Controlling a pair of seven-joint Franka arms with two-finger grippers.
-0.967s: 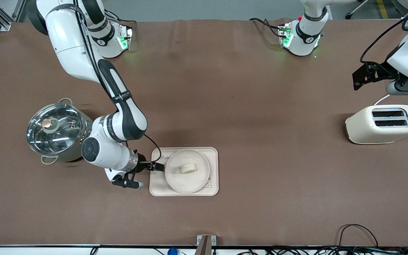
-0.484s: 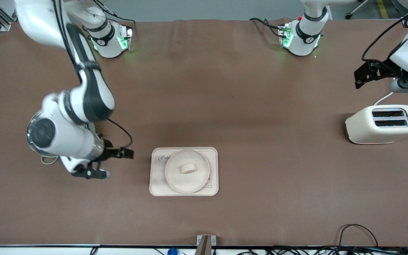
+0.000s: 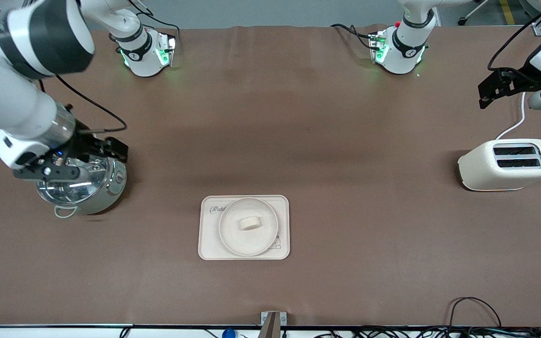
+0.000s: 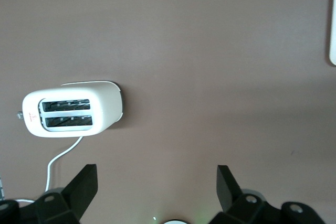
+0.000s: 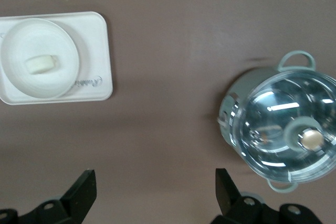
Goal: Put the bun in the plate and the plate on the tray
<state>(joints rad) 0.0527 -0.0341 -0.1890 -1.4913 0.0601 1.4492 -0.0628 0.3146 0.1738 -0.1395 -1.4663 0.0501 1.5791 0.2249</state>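
Chg vs 1 s ago: right gripper (image 3: 93,152) has left the tray's edge, pulled back toward the right arm's end of the table and risen; now up over the lidded steel pot (image 3: 82,185). Left gripper (image 3: 498,87) drifted slightly up/away from its earlier spot, over bare table by the toaster (image 3: 508,164). Bun, plate, tray unmoved.

Pose: right arm w/ wrist high, camera looking straight down; jaws apart, nothing betw. them (right wrist view: fingers (image 5: 84,195) spread, pot and tray in view below). Left arm waits, raised at the left arm's end of the table; jaws apart too, empty (left wrist view: fingers (image 4: 86,184)).

Task items: bun (image 3: 250,222) lies in middle of plate (image 3: 233,237); plate sits on tray (image 3: 207,249), partly covering the "Rabbit" lettering. Tray nearer front cam than pot and toaster, roughly mid-table.
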